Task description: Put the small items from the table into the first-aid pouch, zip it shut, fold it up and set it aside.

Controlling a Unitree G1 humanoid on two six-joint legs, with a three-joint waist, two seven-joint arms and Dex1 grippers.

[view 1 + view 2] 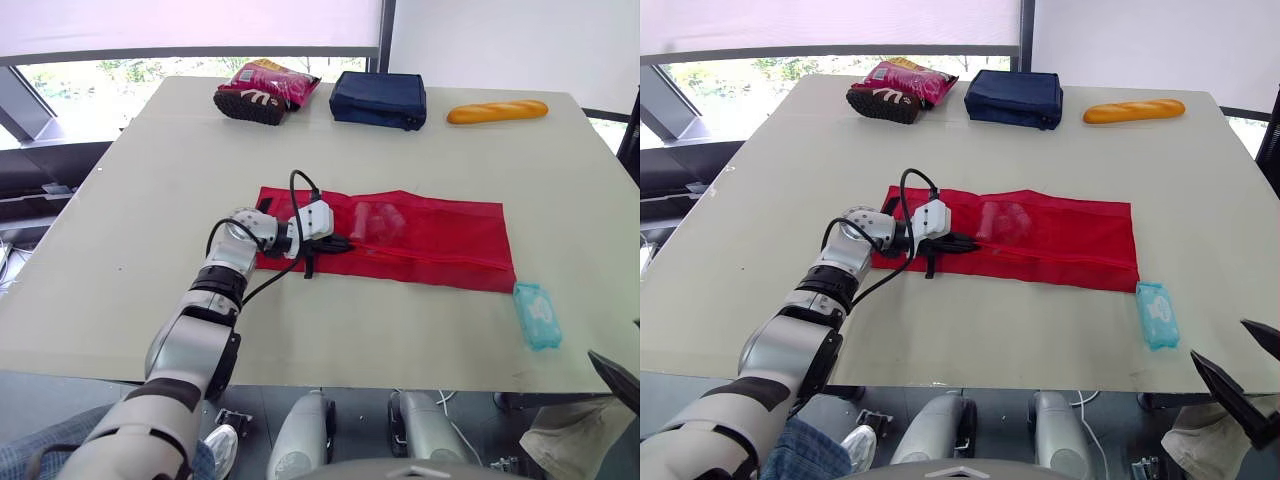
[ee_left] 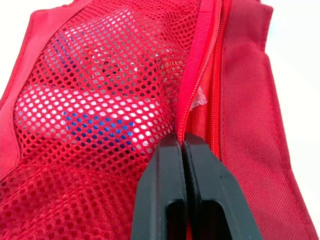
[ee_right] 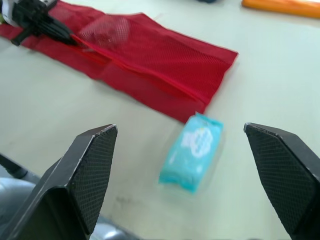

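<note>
The red first-aid pouch (image 1: 430, 240) lies flat and unfolded in the middle of the table. Its zipper (image 2: 192, 90) runs along its length and is parted ahead of my fingers. My left gripper (image 1: 342, 243) rests on the pouch's left part, shut on the zipper (image 2: 182, 144). Small white and blue items (image 2: 75, 115) show through the mesh pocket. A teal tissue pack (image 1: 537, 315) lies on the table just off the pouch's right near corner. My right gripper (image 3: 180, 131) hovers open near the table's front right edge, short of the pack (image 3: 192, 152), with nothing between its fingers.
At the table's far side sit a pink snack bag (image 1: 278, 80) with a dark shoe (image 1: 248, 104), a navy pouch (image 1: 379, 98) and a toy baguette (image 1: 497, 111). The table's front edge (image 1: 300, 375) runs close below the pouch.
</note>
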